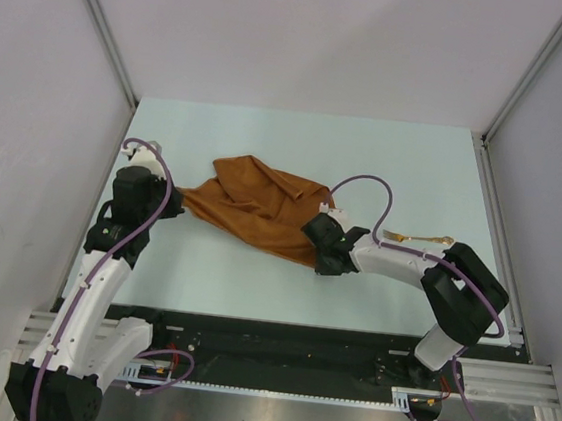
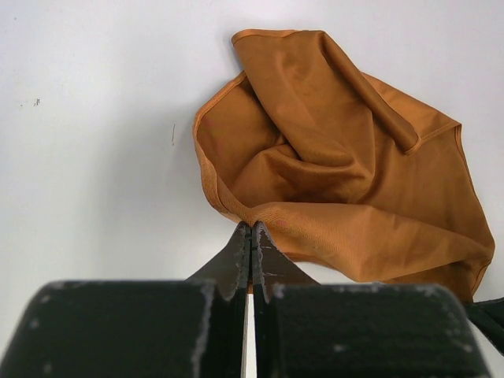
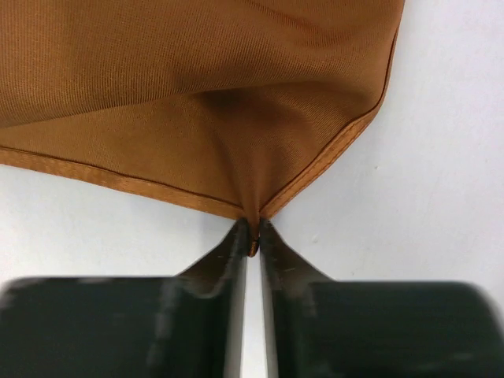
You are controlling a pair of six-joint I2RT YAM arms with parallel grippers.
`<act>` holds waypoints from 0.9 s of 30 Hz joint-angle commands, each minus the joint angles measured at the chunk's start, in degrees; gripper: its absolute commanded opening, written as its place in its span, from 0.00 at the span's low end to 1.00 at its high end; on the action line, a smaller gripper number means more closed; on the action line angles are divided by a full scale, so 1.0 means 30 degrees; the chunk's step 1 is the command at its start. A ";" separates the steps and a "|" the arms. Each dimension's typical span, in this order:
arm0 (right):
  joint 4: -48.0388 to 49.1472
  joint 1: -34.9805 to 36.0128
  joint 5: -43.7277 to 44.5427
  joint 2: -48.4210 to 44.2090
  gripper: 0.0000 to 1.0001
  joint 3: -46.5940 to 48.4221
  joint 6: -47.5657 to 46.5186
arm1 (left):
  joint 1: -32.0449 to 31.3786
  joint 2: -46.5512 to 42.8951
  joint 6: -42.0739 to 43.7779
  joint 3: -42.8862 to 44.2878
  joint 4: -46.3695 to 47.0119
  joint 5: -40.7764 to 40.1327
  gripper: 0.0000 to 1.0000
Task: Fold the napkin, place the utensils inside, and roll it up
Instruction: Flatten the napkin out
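Napkin: the orange napkin [image 1: 261, 208] lies bunched and wrinkled on the table, a little left of the middle. It is not flat and not folded neatly.
Napkin shape: it is pulled to a point at its 9 o'clock end and to another point at its 5 o'clock corner. Soft folds lie in between.
Fork: the small gold fork [image 1: 419, 238] lies flat at about 3 o'clock from the napkin, well apart from it. It points sideways and nothing touches it.
Left gripper: the left gripper [image 2: 251, 228] is at the napkin's 9 o'clock end. Its fingers are pressed tight together and pinch the edge of the cloth at their tips.
Right gripper: the right gripper [image 3: 253, 228] is at the napkin's 5 o'clock corner. Its fingers are squeezed together on that hemmed corner, and the cloth fans out from the pinch.
Between the grippers: the cloth hangs loose, not stretched tight.
Table: the table [image 1: 253, 288] is pale blue-green and plain.
Walls: grey walls [image 1: 310, 33] stand at 9, 12 and 3 o'clock around it.
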 commanded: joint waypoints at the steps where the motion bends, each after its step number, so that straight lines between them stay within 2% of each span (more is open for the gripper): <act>1: -0.0761 -0.0254 0.0022 0.0421 0.03 -0.0869 0.0132 | 0.0192 -0.0146 0.0155 -0.0018 0.0382 0.0009 0.00; 2: -0.1053 -0.0254 0.0286 0.0305 0.00 -0.0433 -0.0016 | 0.0192 -0.0118 0.0155 0.0011 0.0440 -0.0020 0.00; 7: -0.4244 -0.0196 0.2683 -0.1826 0.00 0.2202 -0.1333 | 0.0192 -0.0030 0.0331 0.1003 0.0501 -0.1362 0.01; 12: -0.7144 0.0038 0.5938 -0.4847 0.00 0.6911 -0.3905 | 0.0192 0.0058 -0.0457 0.5359 -0.0056 -0.1514 0.00; 16: -0.6888 0.0857 0.8455 -0.7222 0.00 1.0280 -0.6720 | 0.0192 0.0001 -0.0811 0.8268 -0.0233 -0.1690 0.00; 21: -0.4401 0.4484 1.1473 -0.9010 0.00 1.4038 -1.1435 | 0.0192 -0.0644 -0.0871 1.2332 -0.0554 -0.1135 0.00; 23: -0.2767 0.5920 1.3756 -0.9072 0.00 1.5708 -1.4100 | 0.0192 -0.0586 -0.0725 1.3890 -0.1431 -0.1046 0.01; 24: -0.1885 0.7842 1.4780 -0.9101 0.00 1.6062 -1.5298 | 0.0192 -0.0499 -0.0550 1.5377 -0.1811 -0.1104 0.00; 25: -0.0745 0.8789 1.6879 -0.9159 0.00 1.6269 -1.8065 | 0.0221 -0.0469 -0.0461 1.6117 -0.2105 -0.1163 0.00; 27: 0.5888 1.2030 1.9116 -0.9363 0.00 1.5660 -2.2960 | 0.0221 -0.0410 -0.0139 1.8046 -0.3072 -0.1542 0.01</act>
